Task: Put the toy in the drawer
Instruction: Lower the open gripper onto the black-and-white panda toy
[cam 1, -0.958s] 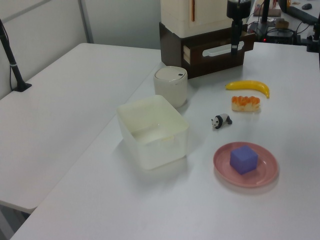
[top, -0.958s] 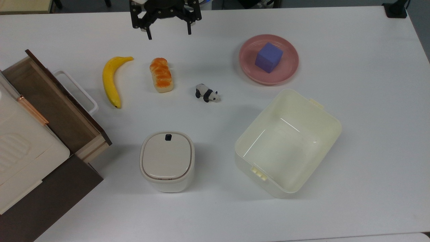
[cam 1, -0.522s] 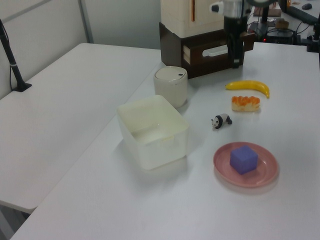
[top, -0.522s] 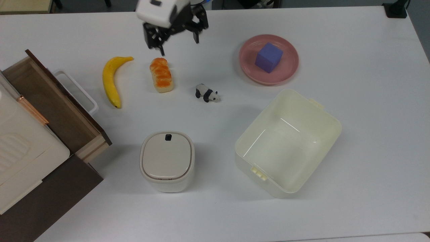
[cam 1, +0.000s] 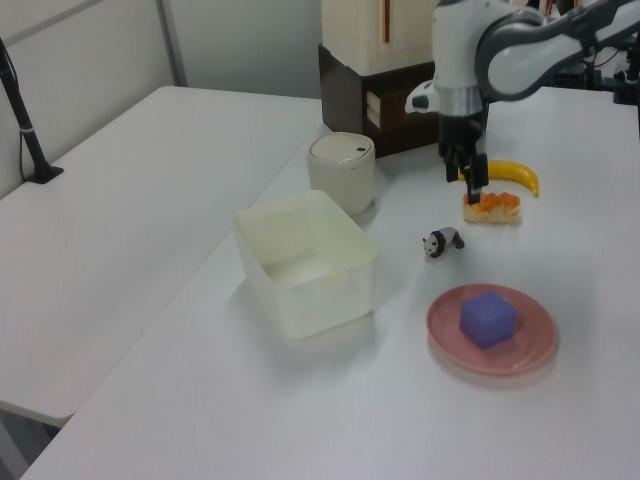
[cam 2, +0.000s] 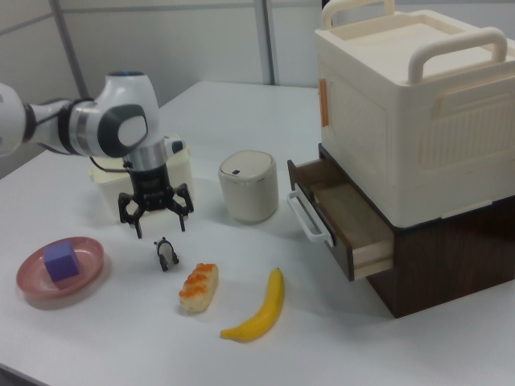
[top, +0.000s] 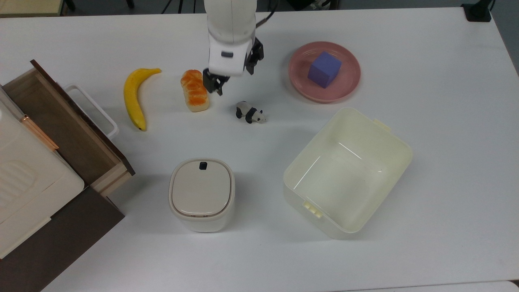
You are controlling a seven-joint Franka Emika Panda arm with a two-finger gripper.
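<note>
Since the earlier frames the arm has swung in from the table's far edge, so the black two-finger gripper now hangs just past the orange-glazed bread loaf, w/ fingers spread wide & holding nothing (right view shows the gap best).

Key relation imo: the tiny black-and-white panda toy stands on the white table, lower and to the right of the gripper in the top view, near but not under it. In the right view the panda sits just below the fingertips, apart from them. Its long axis runs roughly along the top view's left-right, tilted a bit, head toward the top view's right. So probably a short shift toward the panda, then down, jaws closing across the narrow body.

Shallow wooden drawer w/ white loop handle is pulled open on the top view's left, well apart from the toy, w/ the yellow banana in between. Toy not in yet, task barely started.
</note>
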